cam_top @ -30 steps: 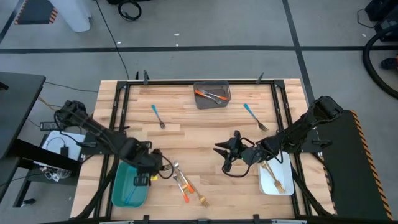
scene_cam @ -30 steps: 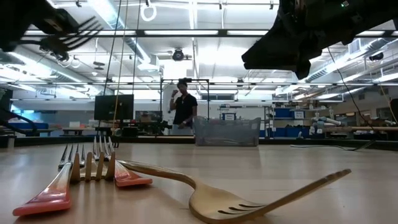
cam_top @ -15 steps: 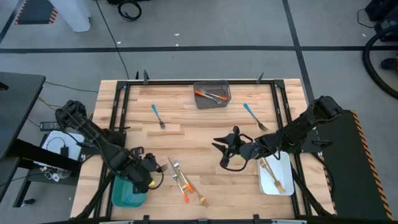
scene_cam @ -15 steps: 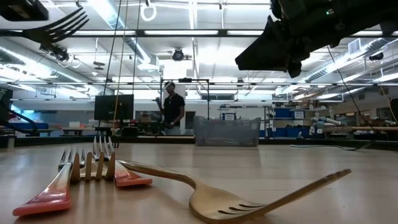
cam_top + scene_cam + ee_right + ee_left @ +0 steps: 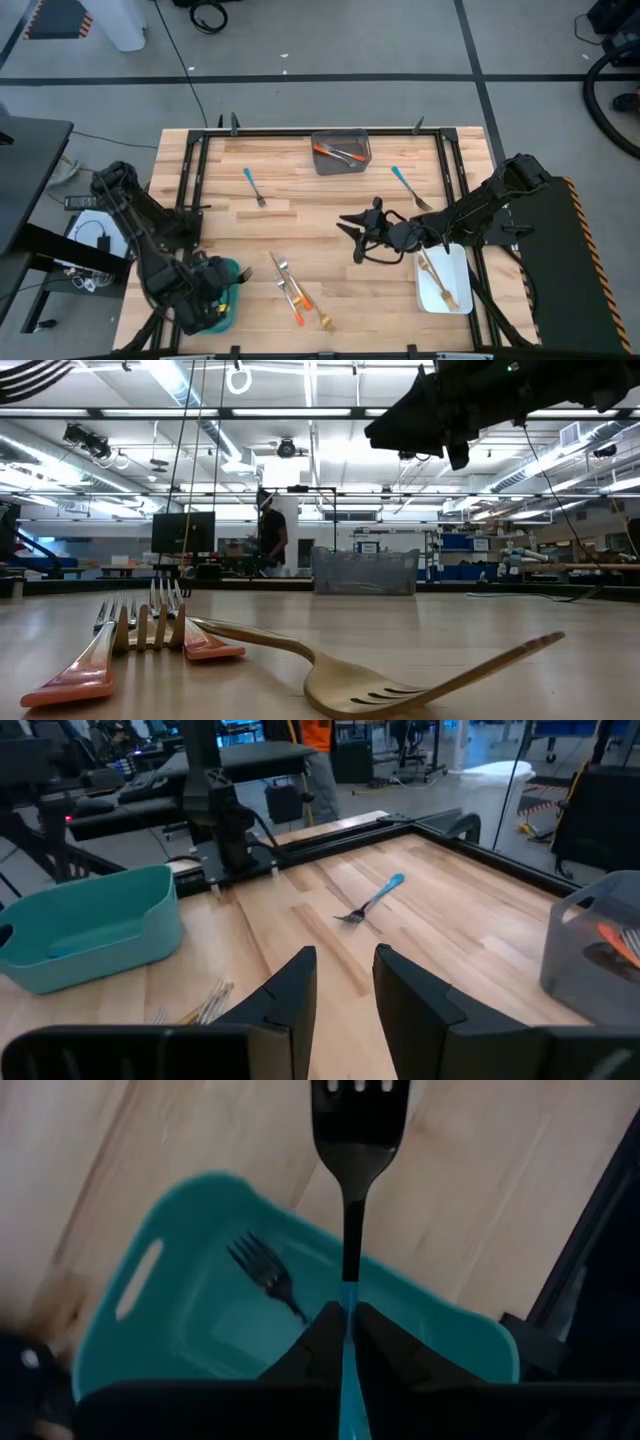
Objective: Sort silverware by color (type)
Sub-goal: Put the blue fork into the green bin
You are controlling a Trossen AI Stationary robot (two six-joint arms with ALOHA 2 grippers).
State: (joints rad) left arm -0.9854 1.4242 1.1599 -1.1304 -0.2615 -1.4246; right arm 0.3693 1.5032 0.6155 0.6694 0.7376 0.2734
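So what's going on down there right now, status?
Left gripper shut on blue fork, over teal bin. Right gripper open, empty, mid-table. One fork already binned. Nothing blocking.

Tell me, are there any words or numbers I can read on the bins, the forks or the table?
None can be read. The teal bin, the grey bin, the white bin, the forks and the table carry no print that shows. Signs in the room behind are too small and blurred to read.

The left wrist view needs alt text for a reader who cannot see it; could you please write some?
The left gripper is shut on a blue-handled fork, held above a teal bin that already has another fork lying inside. Pale wooden table shows around the bin.
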